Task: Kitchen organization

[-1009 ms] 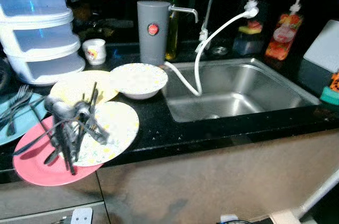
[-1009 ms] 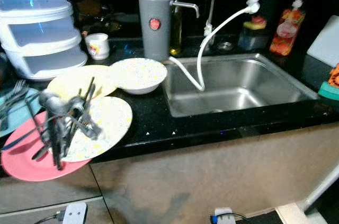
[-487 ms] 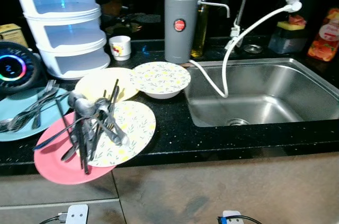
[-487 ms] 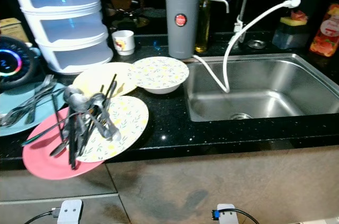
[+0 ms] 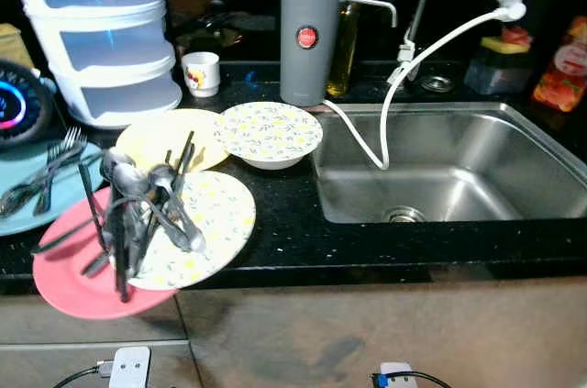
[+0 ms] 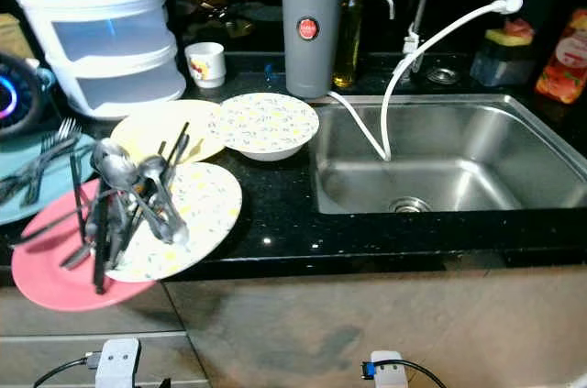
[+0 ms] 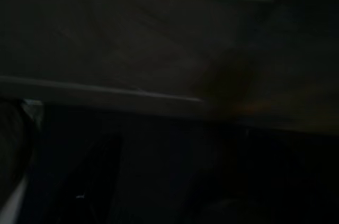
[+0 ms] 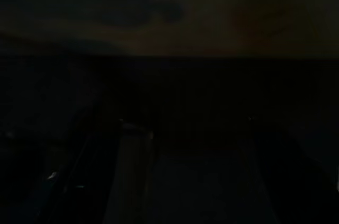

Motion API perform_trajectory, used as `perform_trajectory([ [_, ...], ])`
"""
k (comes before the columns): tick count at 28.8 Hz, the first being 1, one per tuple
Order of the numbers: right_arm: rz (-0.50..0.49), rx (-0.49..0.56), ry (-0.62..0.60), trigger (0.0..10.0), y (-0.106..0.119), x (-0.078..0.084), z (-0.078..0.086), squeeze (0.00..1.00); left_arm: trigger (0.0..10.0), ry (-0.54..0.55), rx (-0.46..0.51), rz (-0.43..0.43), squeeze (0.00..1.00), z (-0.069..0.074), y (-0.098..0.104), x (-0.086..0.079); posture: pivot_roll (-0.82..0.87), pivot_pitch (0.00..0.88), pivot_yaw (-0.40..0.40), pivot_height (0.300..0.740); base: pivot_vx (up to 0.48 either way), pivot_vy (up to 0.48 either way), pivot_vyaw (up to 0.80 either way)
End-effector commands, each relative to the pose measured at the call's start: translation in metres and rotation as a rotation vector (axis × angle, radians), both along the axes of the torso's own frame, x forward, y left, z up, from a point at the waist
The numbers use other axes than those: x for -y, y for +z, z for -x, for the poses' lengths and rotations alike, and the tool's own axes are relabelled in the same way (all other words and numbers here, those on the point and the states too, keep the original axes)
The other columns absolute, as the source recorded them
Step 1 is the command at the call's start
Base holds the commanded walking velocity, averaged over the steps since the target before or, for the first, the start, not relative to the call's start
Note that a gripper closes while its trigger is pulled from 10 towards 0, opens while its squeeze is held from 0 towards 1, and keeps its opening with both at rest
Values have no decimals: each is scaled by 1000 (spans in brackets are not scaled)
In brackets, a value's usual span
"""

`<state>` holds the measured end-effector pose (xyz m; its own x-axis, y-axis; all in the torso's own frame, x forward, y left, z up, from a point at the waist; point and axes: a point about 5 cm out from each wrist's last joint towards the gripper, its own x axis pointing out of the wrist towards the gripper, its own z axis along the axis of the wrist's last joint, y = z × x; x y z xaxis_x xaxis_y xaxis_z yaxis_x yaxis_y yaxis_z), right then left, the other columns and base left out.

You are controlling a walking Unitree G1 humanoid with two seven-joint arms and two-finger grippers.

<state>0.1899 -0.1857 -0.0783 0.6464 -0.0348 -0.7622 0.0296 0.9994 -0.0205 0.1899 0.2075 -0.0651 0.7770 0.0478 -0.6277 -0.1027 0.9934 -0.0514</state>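
We see dim, warm light in both eye views, glare on the sink (image 5: 514,145) steel, a black backdrop; both wrist views are nearly black and blurred.

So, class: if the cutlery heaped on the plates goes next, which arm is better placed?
Probably the left. The cutlery pile lies on the patterned plate and pink plate at the robot's left, far from the sink.

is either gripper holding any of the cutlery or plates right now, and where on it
No, neither gripper is holding any of them. The cutlery lies piled on the floral plate.
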Motion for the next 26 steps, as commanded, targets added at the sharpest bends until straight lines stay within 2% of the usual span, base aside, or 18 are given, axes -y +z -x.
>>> perform_trajectory([
  [1, 0, -15, 10, 10000, -2, 1, 4, 0, 10000, 14, -1, 3, 0, 1, -1, 0, 27, 82, -18, 740, 0, -480, 0],
  [8, 5, -8, 25, 10000, 0, 2, 1, 0, 10000, 32, 17, 20, 0, 5, -1, 4, 24, 81, -31, 740, 0, -51, 0],
  [11, 5, -6, 35, 10000, 0, 1, 0, 0, 10000, 57, 27, 48, 0, 6, -1, 4, 23, 84, -36, 740, 0, 480, 0],
  [20, 2, -7, 47, 10000, 0, -1, 0, 0, 10000, 76, 32, 23, 0, 11, 0, -3, 27, 79, -46, 740, 0, 462, 0],
  [26, 2, -11, 56, 10000, 0, -2, -1, 0, 10000, 59, 36, 2, 0, 12, 2, -7, 33, 76, -46, 740, 0, 0, 0],
])
